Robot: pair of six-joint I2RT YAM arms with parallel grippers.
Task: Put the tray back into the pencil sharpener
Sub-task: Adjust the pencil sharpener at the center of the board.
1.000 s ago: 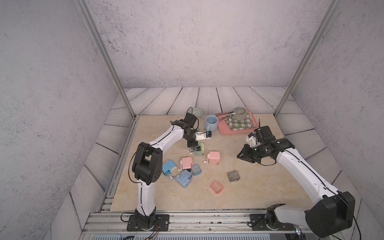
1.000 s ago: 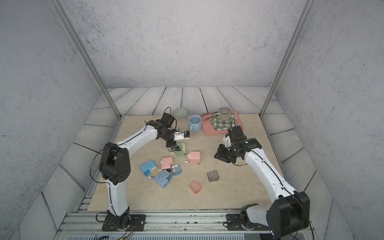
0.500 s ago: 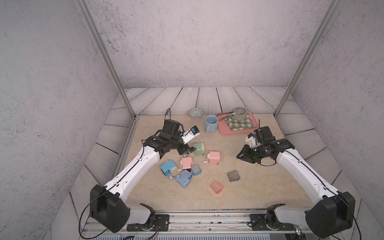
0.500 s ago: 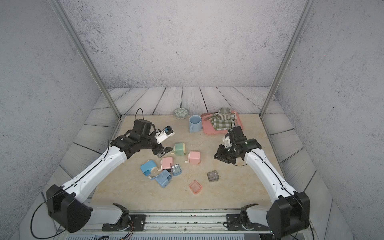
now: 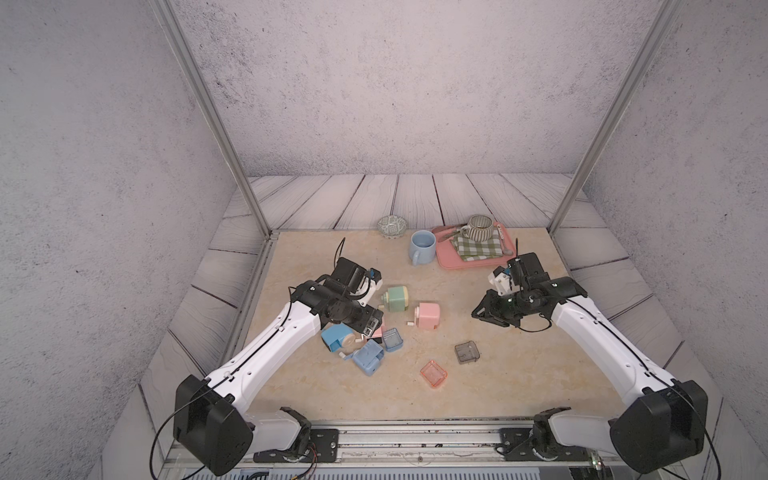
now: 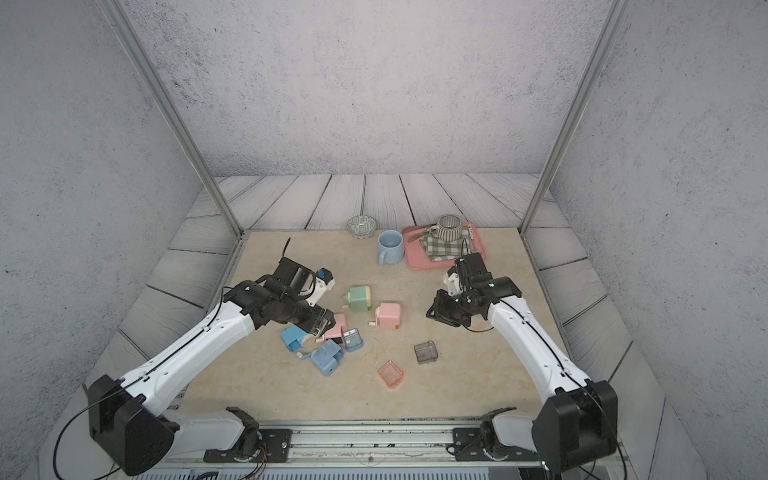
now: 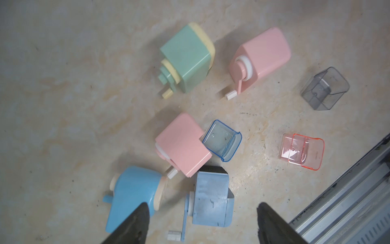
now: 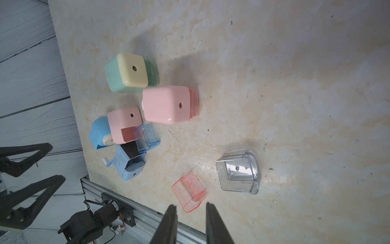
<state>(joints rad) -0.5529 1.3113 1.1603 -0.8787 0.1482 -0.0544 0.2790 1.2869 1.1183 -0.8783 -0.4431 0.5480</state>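
Both empty — left pincer wide, above pale-blue sharpener | right pincer narrowly parted

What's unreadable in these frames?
- Small pink sharpener: mostly behind left hand, in a top view.
- Right hand: finger gap too dark and small in both top views.
- Utensils beside striped mug: too small to identify, both top views.

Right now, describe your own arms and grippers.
The left arm and right arm have white shells, black joints and thin black cables. The left gripper and right gripper have black tapering fingers.
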